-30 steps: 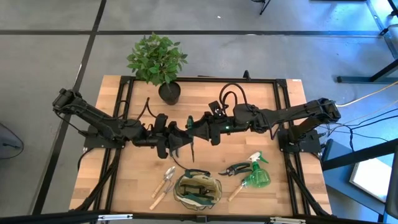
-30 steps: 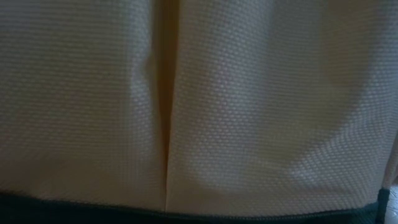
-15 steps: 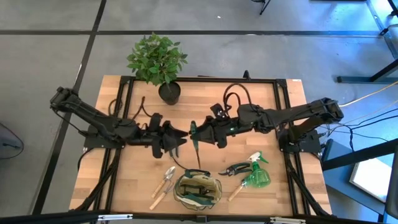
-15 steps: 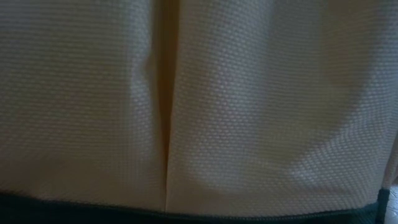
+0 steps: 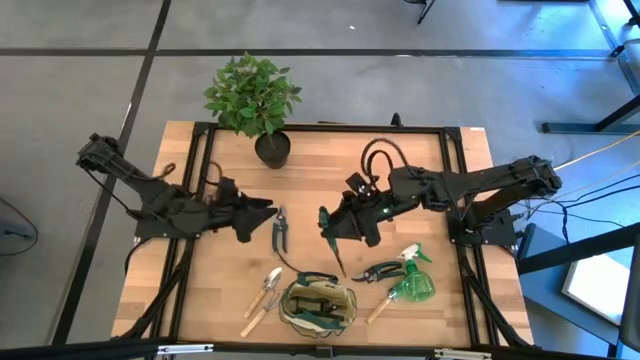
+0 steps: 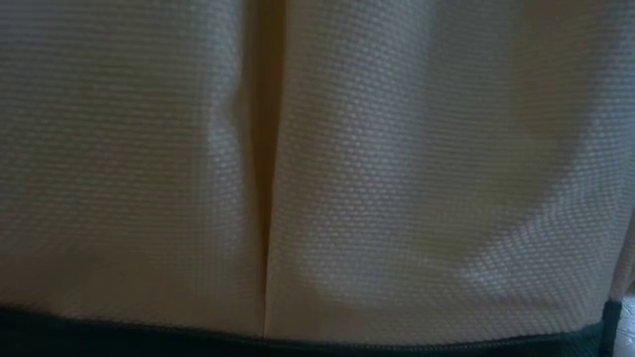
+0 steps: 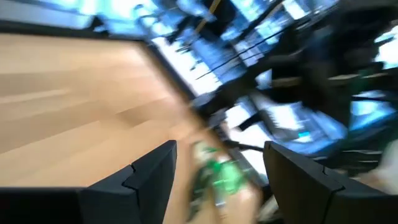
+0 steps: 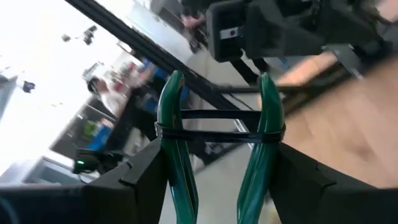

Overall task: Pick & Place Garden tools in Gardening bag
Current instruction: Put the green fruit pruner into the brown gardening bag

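My right gripper (image 5: 335,222) hangs over the table's middle, shut on green-handled shears (image 5: 326,216) whose dark blade (image 5: 340,265) slants toward the near edge. My left gripper (image 5: 267,208) stands open to the left of it, nothing between its fingers (image 7: 155,171). Dark snips (image 5: 280,232) lie flat on the wood between the two. The olive and tan gardening bag (image 5: 318,305) stands at the near edge; its tan wall (image 6: 397,178) fills the low view. Two wooden-handled trowels (image 5: 266,290) lie to its left. Pruners (image 5: 376,271) and a green spray bottle (image 5: 412,287) lie to its right. My right gripper pinches the shears' two green handles (image 8: 177,180) between its fingers, one finger on the outer side of each. A black band (image 8: 217,134) ties the handles together just past the fingertips. The fingers come roughly level from the table's right and lie across the tool. The shears hang clear of the table, blade slanting down toward the near edge.
A leafy plant in a black pot (image 5: 272,150) stands at the far edge, left of middle. Bare wood lies between the pot and the grippers. A black frame (image 5: 200,130) runs around the tabletop. A wooden handle (image 5: 378,310) lies by the spray bottle.
The two grippers, close together at the table's middle a second ago, have parted. My left gripper has drawn back toward the left edge and turned. My right gripper has carried the shears a little toward the right and near edges. The snips now show on the wood between them.
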Robot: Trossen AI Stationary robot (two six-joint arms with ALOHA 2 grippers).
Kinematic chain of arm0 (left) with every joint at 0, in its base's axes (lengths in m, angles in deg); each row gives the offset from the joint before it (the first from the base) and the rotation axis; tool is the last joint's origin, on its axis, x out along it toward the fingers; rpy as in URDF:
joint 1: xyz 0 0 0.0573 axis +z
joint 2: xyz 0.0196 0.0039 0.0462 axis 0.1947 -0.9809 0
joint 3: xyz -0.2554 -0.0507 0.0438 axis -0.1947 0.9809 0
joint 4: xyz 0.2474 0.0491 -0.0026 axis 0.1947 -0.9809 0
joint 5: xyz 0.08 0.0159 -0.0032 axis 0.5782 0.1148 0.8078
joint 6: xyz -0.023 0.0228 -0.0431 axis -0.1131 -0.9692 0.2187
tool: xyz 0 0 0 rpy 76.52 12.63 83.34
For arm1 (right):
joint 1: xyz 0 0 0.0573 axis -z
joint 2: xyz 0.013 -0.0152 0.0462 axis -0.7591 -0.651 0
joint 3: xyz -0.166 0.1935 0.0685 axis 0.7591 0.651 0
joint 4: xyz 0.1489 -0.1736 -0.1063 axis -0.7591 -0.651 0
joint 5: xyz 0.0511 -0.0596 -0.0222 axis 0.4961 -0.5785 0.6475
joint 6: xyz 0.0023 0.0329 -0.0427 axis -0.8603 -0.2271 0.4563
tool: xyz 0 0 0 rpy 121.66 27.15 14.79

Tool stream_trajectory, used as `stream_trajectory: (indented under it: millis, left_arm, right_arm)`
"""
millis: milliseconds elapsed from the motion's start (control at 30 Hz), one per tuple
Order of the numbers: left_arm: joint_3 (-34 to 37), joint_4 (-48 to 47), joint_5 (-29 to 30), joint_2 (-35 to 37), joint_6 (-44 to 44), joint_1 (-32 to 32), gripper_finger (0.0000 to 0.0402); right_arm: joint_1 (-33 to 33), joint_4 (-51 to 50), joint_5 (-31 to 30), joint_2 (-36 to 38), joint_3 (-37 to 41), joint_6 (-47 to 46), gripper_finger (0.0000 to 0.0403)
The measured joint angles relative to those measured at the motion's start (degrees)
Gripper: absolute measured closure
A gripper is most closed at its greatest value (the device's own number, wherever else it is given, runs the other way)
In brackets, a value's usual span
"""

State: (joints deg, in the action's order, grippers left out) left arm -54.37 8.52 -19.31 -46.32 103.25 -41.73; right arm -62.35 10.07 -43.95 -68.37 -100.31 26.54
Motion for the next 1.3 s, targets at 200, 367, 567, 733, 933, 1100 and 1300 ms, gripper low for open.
stream_trajectory:
  millis: [200, 367, 567, 733, 933, 1100, 1300]
  left_arm:
    - [0.0, -11.1, -2.9, -6.7, 9.6, 3.2, 0.0167]
    - [0.0, -13.2, -13.5, -12.5, 15.7, 8.1, 0.0167]
    - [0.0, -8.7, -23.5, -18.1, 17.4, 12.3, 0.0167]
    - [0.0, -4.5, -25.8, -19.3, 16.4, 15.5, 0.0166]
    - [0.0, -1.4, -30.7, -18.9, 7.9, 20.5, 0.0166]
    - [0.0, -1.5, -36.0, -19.0, 5.7, 25.7, 0.0166]
    - [0.0, -1.5, -37.4, -19.0, 4.6, 26.7, 0.0166]
  right_arm:
    - [1.8, -9.8, 0.5, 0.0, 0.0, 4.1, 0.0177]
    - [5.8, -15.5, 7.1, 0.0, 0.0, 10.8, 0.0177]
    - [11.9, -22.9, 13.5, 0.0, 0.0, 17.9, 0.0177]
    - [15.9, -28.9, 17.6, 0.0, 0.0, 23.5, 0.0177]
    - [19.9, -31.6, 19.0, -0.3, 0.0, 28.5, 0.0172]
    - [21.7, -32.1, 19.7, -0.5, 0.0, 29.8, 0.0178]
    - [20.7, -32.1, 19.9, -0.5, 0.0, 28.1, 0.0178]
